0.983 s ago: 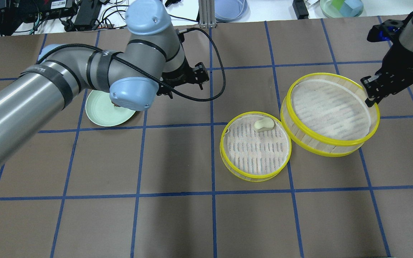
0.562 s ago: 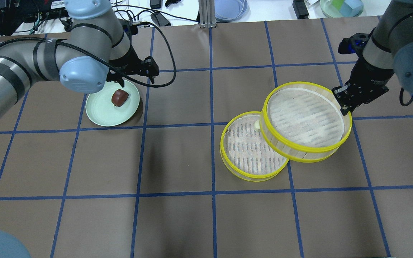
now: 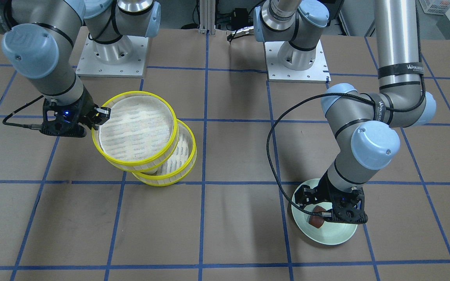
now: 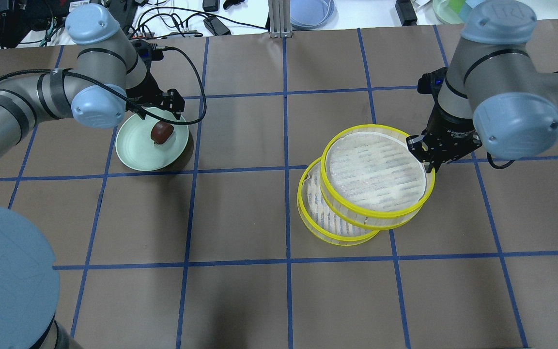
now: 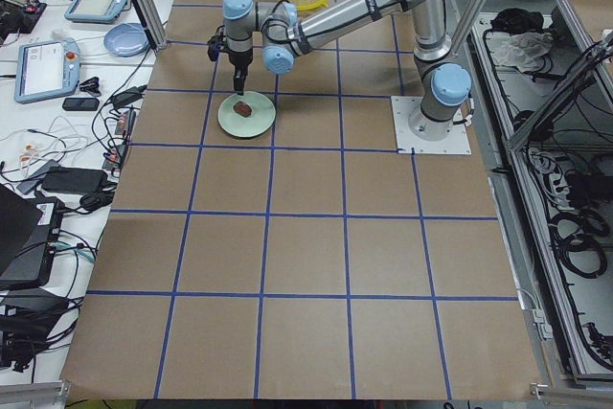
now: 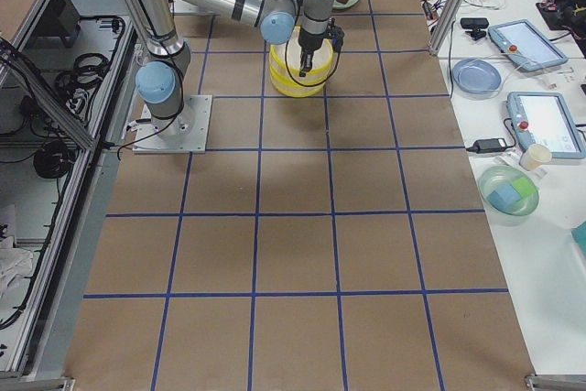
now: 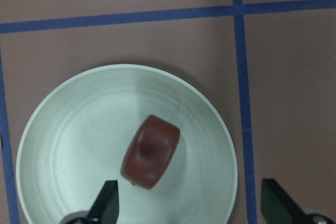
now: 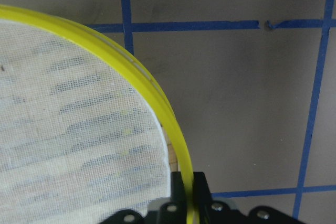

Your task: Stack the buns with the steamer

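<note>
The reddish-brown bun (image 4: 161,132) lies on the pale green plate (image 4: 136,148) at the table's left. My left gripper (image 4: 161,115) hovers over it, open and empty; in the left wrist view the bun (image 7: 150,151) lies just beyond the fingertips (image 7: 107,203), nearer that one. My right gripper (image 4: 426,162) is shut on the yellow rim of the upper steamer tier (image 4: 376,177) and holds it slightly tilted over the lower tier (image 4: 327,223), offset to the right. The right wrist view shows the clamped rim (image 8: 178,145). The cream-white bun is hidden under the upper tier.
The table is brown paper with a blue tape grid. Beyond its far edge are cables (image 4: 177,17), a blue dish (image 4: 310,12) and a green bowl (image 4: 453,12). Both arm bases (image 3: 111,54) stand at the robot's side.
My right gripper has carried the upper tier left over the lower tier, covering the cream-white bun. My left gripper has moved left to above the plate and bun.
</note>
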You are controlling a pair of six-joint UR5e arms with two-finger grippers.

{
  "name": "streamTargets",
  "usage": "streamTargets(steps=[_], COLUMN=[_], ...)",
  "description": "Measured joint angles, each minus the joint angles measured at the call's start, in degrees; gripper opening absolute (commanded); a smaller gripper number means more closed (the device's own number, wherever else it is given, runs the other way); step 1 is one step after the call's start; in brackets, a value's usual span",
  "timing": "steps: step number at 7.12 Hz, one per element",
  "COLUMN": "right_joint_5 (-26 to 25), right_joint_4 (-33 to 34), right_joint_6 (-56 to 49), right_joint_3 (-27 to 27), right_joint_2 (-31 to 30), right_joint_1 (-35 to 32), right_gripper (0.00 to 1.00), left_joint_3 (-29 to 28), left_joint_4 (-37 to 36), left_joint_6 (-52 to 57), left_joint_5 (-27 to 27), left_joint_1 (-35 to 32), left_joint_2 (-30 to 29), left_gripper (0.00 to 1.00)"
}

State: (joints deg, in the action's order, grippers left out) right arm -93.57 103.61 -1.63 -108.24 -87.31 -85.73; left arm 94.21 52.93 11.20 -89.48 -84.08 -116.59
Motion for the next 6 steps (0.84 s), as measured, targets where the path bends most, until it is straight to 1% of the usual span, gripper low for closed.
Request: streamTargets(steps=[2, 3, 4, 5, 6], right_joint_5=[-0.1, -0.1, 0.0, 0.0, -0.1], right_joint_4=[6.2, 9.1, 10.3, 10.9, 11.1], right_joint_6=[4.4, 5.0, 5.2, 5.3, 5.3], right_joint_3=[-3.2, -4.5, -5.1, -5.4, -5.4], right_joint_2=[-0.3, -0.3, -0.2, 0.0, 0.2], right_joint_1=[-2.8, -3.7, -4.3, -4.8, -5.0], right_gripper=[0.0, 0.0, 0.0, 0.0, 0.0], left_joint_3=[0.1, 0.4, 0.6, 0.7, 1.0], left_joint_4=[-1.8, -2.0, -2.1, -2.1, -2.1], left_joint_6=[5.4, 6.7, 7.2, 7.2, 7.1], left_joint_5=[0.3, 0.4, 0.6, 1.5, 2.4], left_joint_1=[1.8, 2.3, 2.5, 2.6, 2.6], left_joint_2=[-2.1, -2.8, -3.3, -3.7, -3.9], left_gripper=[0.9, 0.86, 0.81, 0.67, 0.44])
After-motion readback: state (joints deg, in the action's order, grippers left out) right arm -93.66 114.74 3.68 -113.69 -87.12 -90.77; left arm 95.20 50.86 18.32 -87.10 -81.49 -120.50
